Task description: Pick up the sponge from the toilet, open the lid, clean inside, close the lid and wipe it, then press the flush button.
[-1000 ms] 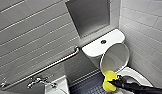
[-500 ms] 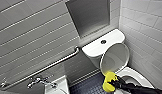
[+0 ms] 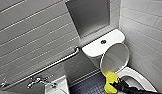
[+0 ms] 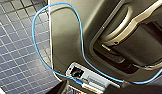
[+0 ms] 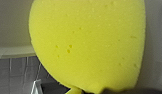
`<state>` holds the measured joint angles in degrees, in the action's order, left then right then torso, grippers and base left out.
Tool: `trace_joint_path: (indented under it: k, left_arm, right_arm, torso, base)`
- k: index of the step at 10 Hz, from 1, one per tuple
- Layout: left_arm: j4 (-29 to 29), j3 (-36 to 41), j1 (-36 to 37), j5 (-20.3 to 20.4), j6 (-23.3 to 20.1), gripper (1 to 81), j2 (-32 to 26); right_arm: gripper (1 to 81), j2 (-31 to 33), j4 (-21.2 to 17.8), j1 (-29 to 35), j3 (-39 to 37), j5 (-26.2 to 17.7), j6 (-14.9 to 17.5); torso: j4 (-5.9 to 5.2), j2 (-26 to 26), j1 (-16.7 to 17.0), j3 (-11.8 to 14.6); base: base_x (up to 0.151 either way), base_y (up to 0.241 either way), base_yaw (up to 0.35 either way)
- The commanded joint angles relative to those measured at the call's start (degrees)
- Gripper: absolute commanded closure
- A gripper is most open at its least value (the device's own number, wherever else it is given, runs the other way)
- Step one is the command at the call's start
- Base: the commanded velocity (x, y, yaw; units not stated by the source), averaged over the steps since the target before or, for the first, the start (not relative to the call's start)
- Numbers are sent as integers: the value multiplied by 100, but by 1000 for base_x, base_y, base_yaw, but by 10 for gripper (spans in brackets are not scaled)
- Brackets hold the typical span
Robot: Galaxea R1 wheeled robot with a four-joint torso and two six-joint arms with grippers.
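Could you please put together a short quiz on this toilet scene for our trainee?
1. True or false: the lid is raised.
2. Where is the sponge? A) on the floor B) by the bowl's rim C) in the sink
3. Fill in: the flush button sits on top of the ____.
Key: 1 true; 2 B; 3 tank.

The toilet point(image 3: 135, 74) stands in the right corner, its lid point(image 3: 115, 58) raised against the tank point(image 3: 95, 48) behind it. The sponge point(image 3: 110, 81) is just before the lid, at the bowl's left edge. Further left, a grab bar point(image 3: 47, 67) runs along the wall, with a tap point(image 3: 38, 81) and sink point(image 3: 60, 87) below it.
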<state>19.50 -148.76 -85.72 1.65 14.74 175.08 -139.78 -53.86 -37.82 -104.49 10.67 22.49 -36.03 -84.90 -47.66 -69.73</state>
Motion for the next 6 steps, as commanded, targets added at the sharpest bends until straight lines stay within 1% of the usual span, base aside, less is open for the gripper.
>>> trace_joint_path:
  k: [1, 4, 5, 6]
  left_arm:
    - [9, -65, -107, -455, -50, 10, -183]
    - [9, -65, -107, -446, -50, 10, -166]
    - [9, -65, -107, -446, -50, 10, -166]
    - [9, -65, -107, -446, -59, 10, -166]
  right_arm:
    - [811, 658, 51, -99, 1177, 348, 1]
    - [811, 1000, 60, -538, 1343, 515, 1]
    - [811, 1192, 60, -705, 1483, 636, 10]
    - [811, 1369, 155, -899, 1668, 821, 10]
  torso:
    - [0, 0, 0, 0]
    - [0, 0, 0, 0]
    - [0, 0, 0, 0]
    - [0, 0, 0, 0]
  base:
    - [0, 0, 0]
    - [0, 0, 0]
    - [0, 0, 0]
    - [0, 0, 0]
